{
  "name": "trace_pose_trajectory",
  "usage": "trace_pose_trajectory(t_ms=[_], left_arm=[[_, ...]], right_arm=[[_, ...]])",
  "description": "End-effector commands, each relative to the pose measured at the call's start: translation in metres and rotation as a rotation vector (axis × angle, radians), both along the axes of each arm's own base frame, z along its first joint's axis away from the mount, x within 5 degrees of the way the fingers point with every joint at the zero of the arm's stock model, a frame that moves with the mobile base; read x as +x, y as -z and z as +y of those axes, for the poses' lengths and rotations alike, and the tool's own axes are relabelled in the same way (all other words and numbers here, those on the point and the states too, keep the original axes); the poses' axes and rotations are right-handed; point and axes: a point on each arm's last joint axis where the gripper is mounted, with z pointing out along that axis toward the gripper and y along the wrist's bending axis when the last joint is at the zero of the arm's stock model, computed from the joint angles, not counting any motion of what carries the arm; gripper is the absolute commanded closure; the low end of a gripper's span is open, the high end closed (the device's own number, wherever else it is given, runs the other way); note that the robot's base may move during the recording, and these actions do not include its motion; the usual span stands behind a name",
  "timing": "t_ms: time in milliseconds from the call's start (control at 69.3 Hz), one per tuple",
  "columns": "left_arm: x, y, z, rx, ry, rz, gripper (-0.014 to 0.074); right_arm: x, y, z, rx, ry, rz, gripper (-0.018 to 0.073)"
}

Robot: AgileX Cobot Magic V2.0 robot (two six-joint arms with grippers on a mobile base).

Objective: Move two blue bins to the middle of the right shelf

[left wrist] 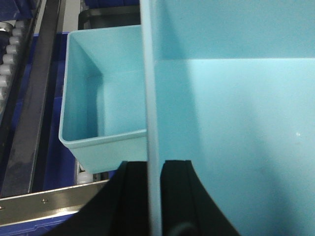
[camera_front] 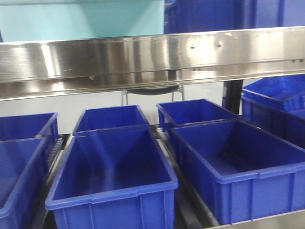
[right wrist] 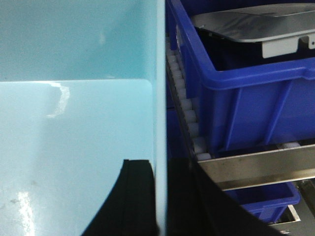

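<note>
A light blue bin (camera_front: 81, 19) shows above the steel shelf rail at the top left of the front view. My left gripper (left wrist: 154, 164) is shut on its left wall (left wrist: 150, 98), one black finger on each side. On the opposite side my right gripper (right wrist: 160, 164) is shut on the same bin's (right wrist: 74, 123) right wall (right wrist: 158, 73). Beyond the held bin, in the left wrist view, a second light blue bin (left wrist: 98, 108) stands empty. Neither gripper shows in the front view.
A steel shelf rail (camera_front: 152, 52) crosses the front view. Below it several empty dark blue bins (camera_front: 112, 167) stand in rows on a roller shelf. More dark blue bins (right wrist: 236, 88) and white rollers (right wrist: 187, 113) lie close to the right of the held bin.
</note>
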Motion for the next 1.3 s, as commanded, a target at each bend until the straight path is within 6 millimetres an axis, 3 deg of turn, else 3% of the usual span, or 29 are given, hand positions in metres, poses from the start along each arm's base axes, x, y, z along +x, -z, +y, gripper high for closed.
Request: trace_pose_trajectory(t_ms=[0,1284], left_arm=[[-0.0047,-0.0093,0.0001,-0.011,0.018,-0.054,0.0707],[-0.0047,-0.0094,0.0003,-0.009,0.017,-0.055,0.0707]], right_arm=[[-0.001,-0.0099,-0.0016,0.01,-0.008,-0.067,0.0721],[-0.001,-0.0099,-0.0016,0.01,-0.008,-0.067,0.0721]])
